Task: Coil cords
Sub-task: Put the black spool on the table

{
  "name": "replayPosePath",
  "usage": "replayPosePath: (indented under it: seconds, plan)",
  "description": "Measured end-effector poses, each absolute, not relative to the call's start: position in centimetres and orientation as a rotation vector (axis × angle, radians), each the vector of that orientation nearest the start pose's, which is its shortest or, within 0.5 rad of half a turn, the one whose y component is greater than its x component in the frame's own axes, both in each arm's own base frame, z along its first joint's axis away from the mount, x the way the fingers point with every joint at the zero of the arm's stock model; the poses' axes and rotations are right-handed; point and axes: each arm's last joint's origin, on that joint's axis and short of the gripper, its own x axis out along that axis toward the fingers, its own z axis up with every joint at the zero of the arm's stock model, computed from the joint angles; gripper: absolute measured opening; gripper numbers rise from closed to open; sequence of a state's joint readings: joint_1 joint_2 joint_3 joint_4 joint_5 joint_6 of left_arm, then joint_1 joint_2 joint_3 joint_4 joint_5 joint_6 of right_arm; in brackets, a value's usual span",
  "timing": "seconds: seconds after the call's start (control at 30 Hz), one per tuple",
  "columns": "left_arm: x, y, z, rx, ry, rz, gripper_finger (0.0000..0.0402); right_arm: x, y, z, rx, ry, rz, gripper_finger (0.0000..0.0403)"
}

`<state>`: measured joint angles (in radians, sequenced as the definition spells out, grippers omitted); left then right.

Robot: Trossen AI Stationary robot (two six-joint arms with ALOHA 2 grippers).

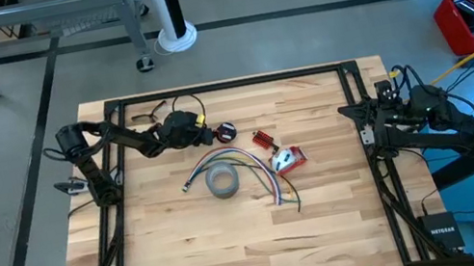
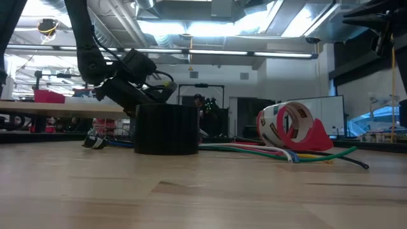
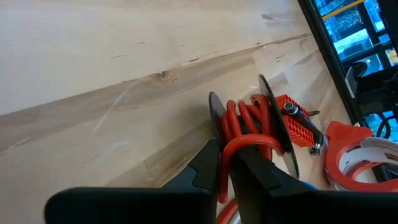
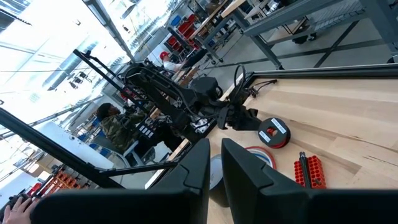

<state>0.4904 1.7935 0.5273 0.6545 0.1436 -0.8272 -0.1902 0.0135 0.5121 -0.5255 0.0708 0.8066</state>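
I see the red wire (image 3: 249, 127) wound on a small black spool (image 1: 226, 132) at about half past twelve from the grey tape roll (image 1: 222, 182). My left gripper (image 3: 229, 168) pinches its loop; my right gripper (image 4: 214, 163), nearly clenched and empty, waits at three o'clock.

Left arm extends from the frame's left edge toward upper centre in the high view; left gripper (image 1: 214, 136) sits low over the table, fingers (image 3: 208, 168) nearly together. Right arm is folded at the right edge; right gripper (image 4: 214, 163) fingers stand narrowly apart.
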Motion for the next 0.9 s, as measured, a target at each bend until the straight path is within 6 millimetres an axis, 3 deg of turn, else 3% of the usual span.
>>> replayPosePath:
  seconds: [0.9]
  plan:
    - [25.6, 11.7, 8.2, -0.731, 0.602, 0.462, 0.0054, 3.8, -0.9, 27.4, 0.804, -0.08, -0.257, 0.0044]
